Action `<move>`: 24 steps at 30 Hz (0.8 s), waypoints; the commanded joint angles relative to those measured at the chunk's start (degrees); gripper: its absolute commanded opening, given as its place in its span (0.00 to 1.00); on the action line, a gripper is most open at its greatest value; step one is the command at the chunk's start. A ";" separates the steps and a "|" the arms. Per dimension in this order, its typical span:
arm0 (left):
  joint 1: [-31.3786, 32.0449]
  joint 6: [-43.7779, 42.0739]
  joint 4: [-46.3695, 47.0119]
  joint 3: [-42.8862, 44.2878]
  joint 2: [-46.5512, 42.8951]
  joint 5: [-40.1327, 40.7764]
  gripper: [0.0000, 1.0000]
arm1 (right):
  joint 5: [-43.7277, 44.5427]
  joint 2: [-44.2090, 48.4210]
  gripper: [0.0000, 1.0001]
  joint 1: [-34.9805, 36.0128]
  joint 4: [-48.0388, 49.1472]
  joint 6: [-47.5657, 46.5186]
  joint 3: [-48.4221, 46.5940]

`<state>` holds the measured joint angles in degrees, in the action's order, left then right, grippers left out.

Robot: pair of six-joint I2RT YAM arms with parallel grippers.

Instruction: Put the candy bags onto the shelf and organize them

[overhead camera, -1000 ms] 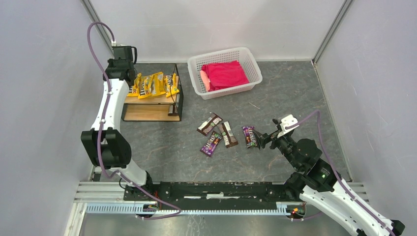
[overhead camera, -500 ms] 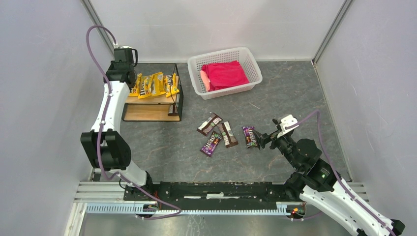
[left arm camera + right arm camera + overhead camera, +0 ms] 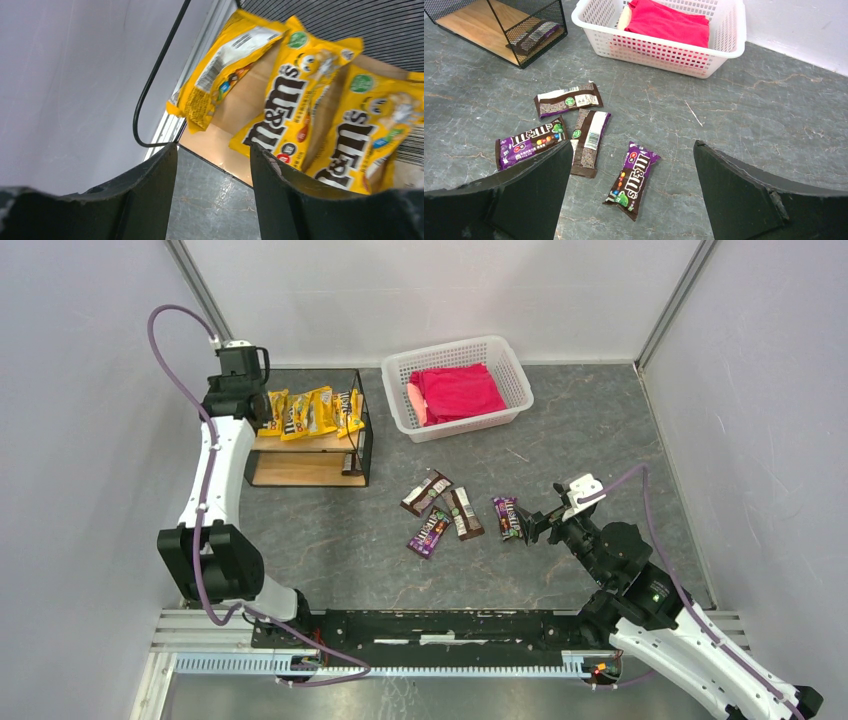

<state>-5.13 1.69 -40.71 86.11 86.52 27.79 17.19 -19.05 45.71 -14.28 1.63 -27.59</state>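
Shelf: the shelf [image 3: 295, 470] stands on the grey desk [image 3: 350, 560] at its far left, against the left wall, with two wooden boards in a black wire frame.
Top board: several yellow candy bags [image 3: 310, 412] lie in a row across the shelf's upper board, overlapping and slightly fanned; the left wrist view shows three of them close up.
Lower board: one dark bag [image 3: 350, 462] sits at the shelf's right end, behind the mesh side.
Left gripper: the left gripper [image 3: 212, 152] hangs at the shelf's far left corner, just off the leftmost yellow bag; its fingers stand partly apart with nothing between them.
Loose bags: four loose candy bags lie on the desk to the right of the shelf and nearer the arms, three clustered [image 3: 445, 512] and a purple bag [image 3: 632, 179] a little farther from the shelf.
Right gripper: the right gripper [image 3: 631, 145] hovers above that purple bag, well to the right of the shelf, spread wide and holding nothing.
Basket: a white basket [image 3: 515, 370] holding a red cloth [image 3: 457, 392] sits just right of the shelf, by the back wall.
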 commanded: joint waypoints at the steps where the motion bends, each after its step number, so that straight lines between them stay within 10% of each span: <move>1: -3.14 4.21 -0.02 -1.03 -1.20 -1.70 0.60 | 1.04 0.67 0.98 0.38 2.33 -0.38 0.17; 24: -5.42 3.49 2.16 1.16 5.03 -3.45 0.51 | 1.08 -0.11 0.98 0.45 3.30 -0.26 0.43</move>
<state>-10.07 3.25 -40.36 84.29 90.83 23.83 17.19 -18.85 45.76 -13.85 1.63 -27.35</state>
